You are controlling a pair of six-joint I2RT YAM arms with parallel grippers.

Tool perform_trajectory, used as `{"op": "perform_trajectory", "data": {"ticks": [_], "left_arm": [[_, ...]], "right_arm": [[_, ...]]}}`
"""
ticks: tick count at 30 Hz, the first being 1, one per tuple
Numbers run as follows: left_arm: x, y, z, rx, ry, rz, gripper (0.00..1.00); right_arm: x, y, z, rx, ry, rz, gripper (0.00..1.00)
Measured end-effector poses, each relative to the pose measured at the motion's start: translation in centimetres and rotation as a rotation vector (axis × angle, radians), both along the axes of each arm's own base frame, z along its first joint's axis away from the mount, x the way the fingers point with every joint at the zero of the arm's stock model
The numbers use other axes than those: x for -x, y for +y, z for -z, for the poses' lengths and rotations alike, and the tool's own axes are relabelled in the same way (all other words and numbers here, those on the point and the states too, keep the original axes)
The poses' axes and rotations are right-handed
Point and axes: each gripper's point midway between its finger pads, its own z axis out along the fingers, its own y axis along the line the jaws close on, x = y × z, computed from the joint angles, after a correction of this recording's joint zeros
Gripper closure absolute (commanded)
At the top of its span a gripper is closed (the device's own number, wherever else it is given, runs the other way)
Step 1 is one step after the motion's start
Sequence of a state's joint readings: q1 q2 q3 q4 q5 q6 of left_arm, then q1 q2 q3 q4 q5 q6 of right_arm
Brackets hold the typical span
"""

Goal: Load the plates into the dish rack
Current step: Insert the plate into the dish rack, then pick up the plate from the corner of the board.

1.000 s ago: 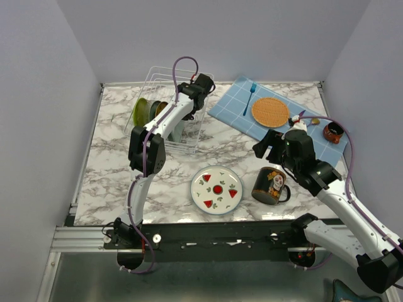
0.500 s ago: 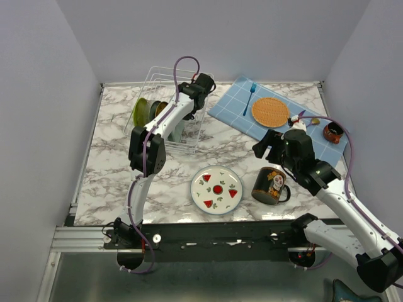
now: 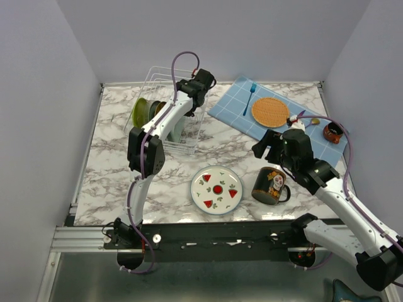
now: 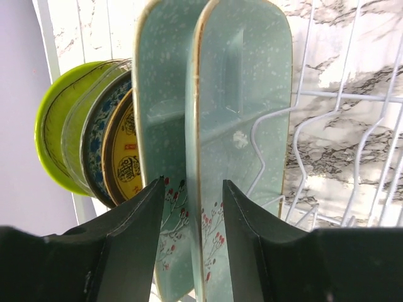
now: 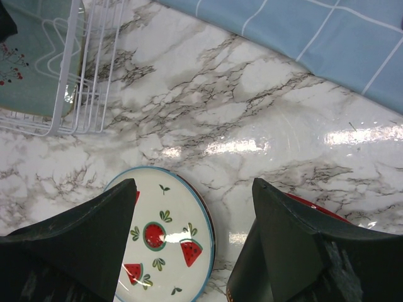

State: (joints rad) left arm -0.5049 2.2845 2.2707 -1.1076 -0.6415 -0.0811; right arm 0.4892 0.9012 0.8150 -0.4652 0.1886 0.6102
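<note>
Straddles mint-green plate (image 4: 245,94) in dish rack (image 4: 352,94) with left gripper (image 4: 193,184) parted, apparently not touching; holds right gripper (image 5: 194,182) wide above bare table behind the mug.

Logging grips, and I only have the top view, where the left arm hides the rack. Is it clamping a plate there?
Observer: No. In the left wrist view the left fingers stand apart, one either side of the rim of a mint plate.
Operator: Any plate beside it?
Observer: A second mint plate stands upright right beside it.
Operator: And the right arm?
Observer: The right fingers are open, holding nothing; the watermelon plate lies untouched.
</note>
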Motion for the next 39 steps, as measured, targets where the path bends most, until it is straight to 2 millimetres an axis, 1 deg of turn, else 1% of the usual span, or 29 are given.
{"op": "perform_trajectory", "data": {"ticks": [4,8,16,19,21,24,26,29,32,34,37,39], "left_arm": [[0.1,-0.2,-1.3,0.026,-0.029,0.004,0.48],[0.2,0.0,-3.9,0.063,-0.078,0.005,0.46],[0.1,-0.3,-8.7,0.15,-0.204,0.021,0.46],[0.4,-0.6,-9.6,0.194,-0.225,0.037,0.46],[0.8,-1.0,-10.2,0.238,-0.237,0.056,0.46],[1.9,-1.7,-10.9,0.311,-0.247,0.092,0.46],[3.0,-2.4,-11.7,0.384,-0.265,0.127,0.46],[4.6,-3.1,-12.5,0.476,-0.277,0.171,0.46],[7.3,-4.4,-13.3,0.617,-0.283,0.232,0.46],[8.9,-5.0,-13.5,0.682,-0.282,0.263,0.46],[10.9,-6.2,-13.1,0.781,-0.262,0.301,0.46],[12.9,-6.8,-11.9,0.843,-0.225,0.313,0.46]], "right_arm": [[-0.1,0.0,0.2,0.003,0.006,0.0,0.17],[-0.1,0.0,0.3,0.004,0.009,0.0,0.17],[-0.1,0.0,0.3,0.005,0.009,-0.001,0.17],[-0.1,0.2,0.5,0.009,0.014,-0.009,0.17],[-0.1,0.5,1.1,0.025,0.035,-0.039,0.17],[0.0,1.2,2.5,0.05,0.079,-0.09,0.18],[0.2,2.1,3.9,0.064,0.127,-0.155,0.19],[0.5,3.1,5.0,0.066,0.164,-0.222,0.21],[0.9,4.1,5.7,0.063,0.183,-0.306,0.24],[1.1,4.7,6.3,0.064,0.199,-0.352,0.25],[1.3,5.3,7.5,0.073,0.234,-0.413,0.28],[1.5,5.6,8.2,0.078,0.256,-0.437,0.29]]}}
